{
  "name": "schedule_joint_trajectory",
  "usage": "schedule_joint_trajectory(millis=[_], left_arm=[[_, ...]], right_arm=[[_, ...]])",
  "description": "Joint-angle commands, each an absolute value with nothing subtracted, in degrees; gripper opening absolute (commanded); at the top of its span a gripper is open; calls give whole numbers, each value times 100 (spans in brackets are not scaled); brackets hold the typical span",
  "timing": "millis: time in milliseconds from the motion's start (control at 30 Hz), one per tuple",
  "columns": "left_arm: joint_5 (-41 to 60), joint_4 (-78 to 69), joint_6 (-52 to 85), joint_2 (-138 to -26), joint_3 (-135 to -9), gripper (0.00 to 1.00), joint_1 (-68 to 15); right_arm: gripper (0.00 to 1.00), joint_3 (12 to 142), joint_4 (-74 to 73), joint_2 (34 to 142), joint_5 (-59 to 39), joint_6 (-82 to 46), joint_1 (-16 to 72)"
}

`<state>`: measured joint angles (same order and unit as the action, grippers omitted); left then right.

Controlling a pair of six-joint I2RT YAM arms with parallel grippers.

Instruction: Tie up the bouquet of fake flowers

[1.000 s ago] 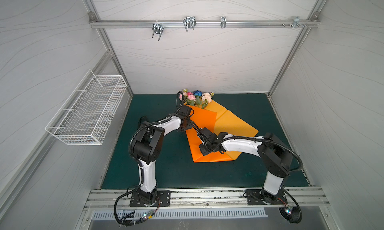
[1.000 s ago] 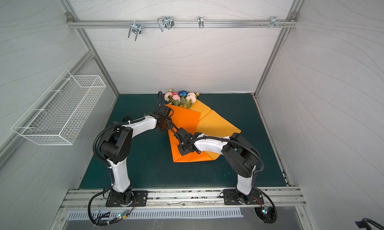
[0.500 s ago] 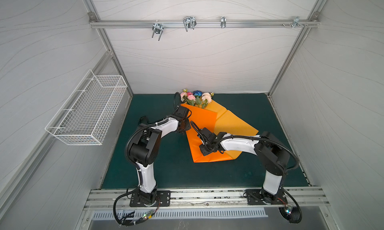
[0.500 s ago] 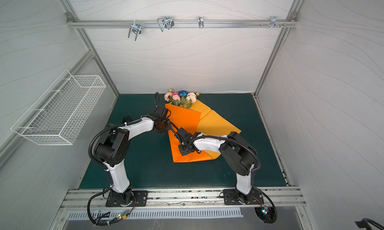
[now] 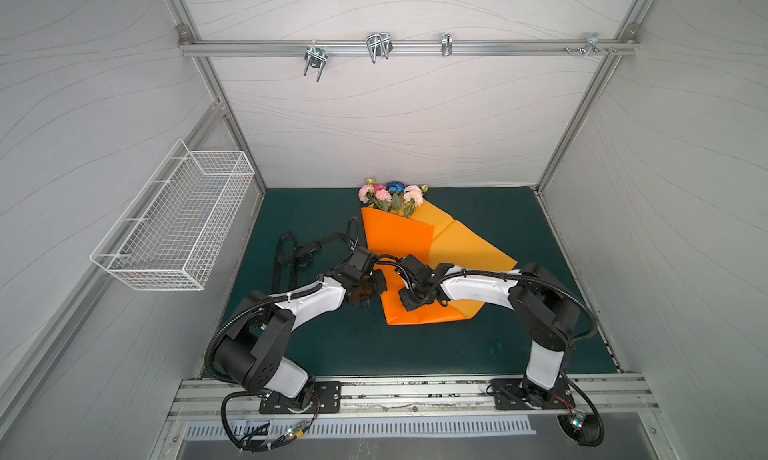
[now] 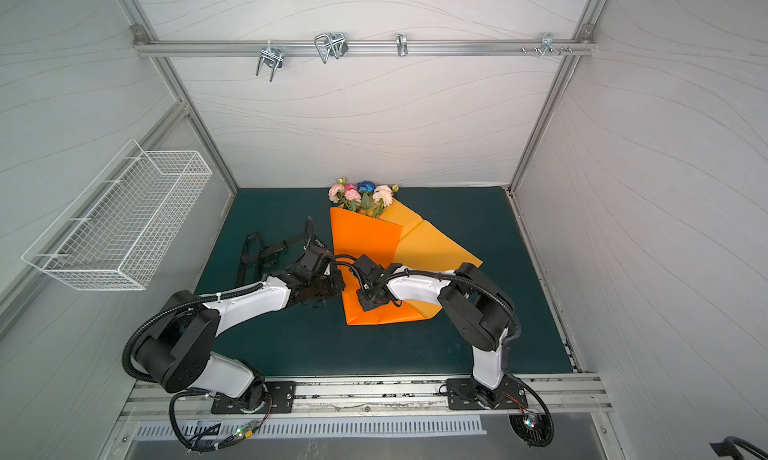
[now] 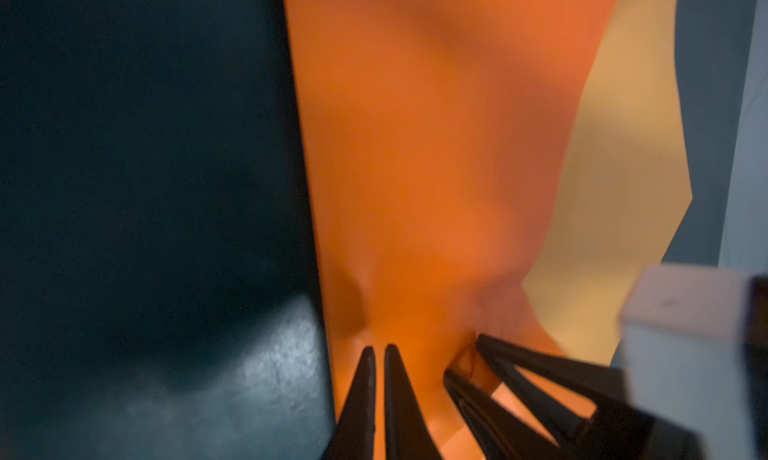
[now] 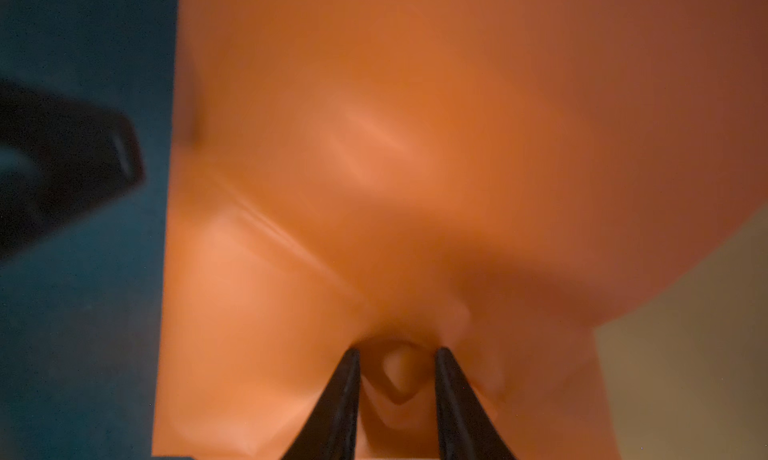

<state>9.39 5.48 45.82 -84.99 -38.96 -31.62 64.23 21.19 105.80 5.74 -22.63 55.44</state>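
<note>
**Top views.** In both top views I read both arms bent at the elbow, with their forearms low and converging on the lower part of the orange paper sheet (image 5: 399,237). The left claw (image 5: 380,288) sits at the sheet's left edge. The right claw (image 5: 409,302) reaches in from the right, its forearm lying over the sheet. The bouquet of fake flowers (image 5: 390,196) lies on the green surface (image 5: 332,345) near the back wall. Its blossoms protrude from the sheet's top and its stems are hidden inside. A black ribbon (image 5: 291,254) lies left of the sheet.

**Left wrist view.** The left claw (image 7: 379,347) has its fingers together, tips over the sheet's edge. I cannot tell whether paper is pinched between them. The right claw (image 7: 461,358) is just beside it.

**Right wrist view.** The right claw (image 8: 397,352) is clamped on a bunched fold of the sheet, and the fold holds its fingers apart.
</note>
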Motion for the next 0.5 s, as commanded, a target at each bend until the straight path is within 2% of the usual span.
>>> schedule_joint_trajectory(millis=[0,133,467], left_arm=[[1429,78,4939,-8519,-3710,4,-3523],[1487,-5,4962,-8653,-3677,2,-3817],[1522,214,5244,-8730,-3165,0,-3824]], right_arm=[[33,6404,2449,10668,307,-2259,5575],[33,6377,2458,10680,307,-2298,5572],[33,6310,2586,10492,240,-2395,5577]])
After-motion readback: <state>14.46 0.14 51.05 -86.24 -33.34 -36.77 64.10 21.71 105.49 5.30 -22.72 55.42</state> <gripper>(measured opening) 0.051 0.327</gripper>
